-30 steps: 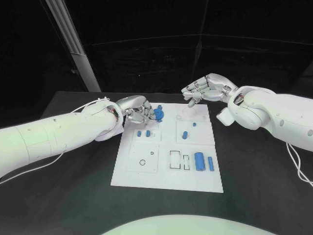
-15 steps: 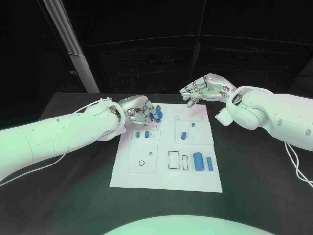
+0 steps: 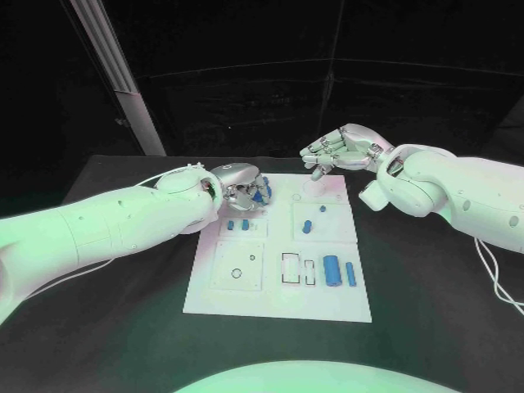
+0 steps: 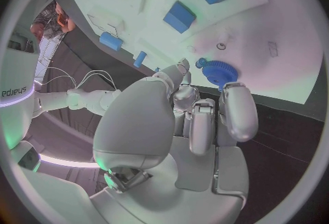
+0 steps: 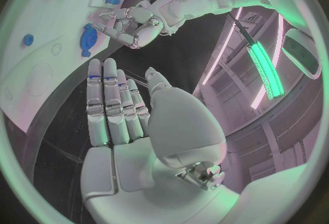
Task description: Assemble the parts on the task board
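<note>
Black table (image 3: 120, 327), left hand (image 3: 241, 187) gripping blue gear (image 4: 219, 73) at board (image 3: 274, 299) edge, right hand (image 3: 342, 151) spread empty.

Parts (image 3: 332, 265) lie on the task board (image 3: 278, 300) (mid-table (image 3: 451, 311)).

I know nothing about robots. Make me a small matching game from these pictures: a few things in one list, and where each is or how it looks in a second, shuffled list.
Things:
1. left hand
2. right hand
3. blue gear
4. task board

Descriptions:
A. white plate in the middle of the table
B. open, holding nothing, above the board's far edge
C. toothed piece at the left hand's fingertips
D. fingers around a blue part at the board's far left corner

Pairs: 1-D, 2-B, 3-C, 4-A
</note>
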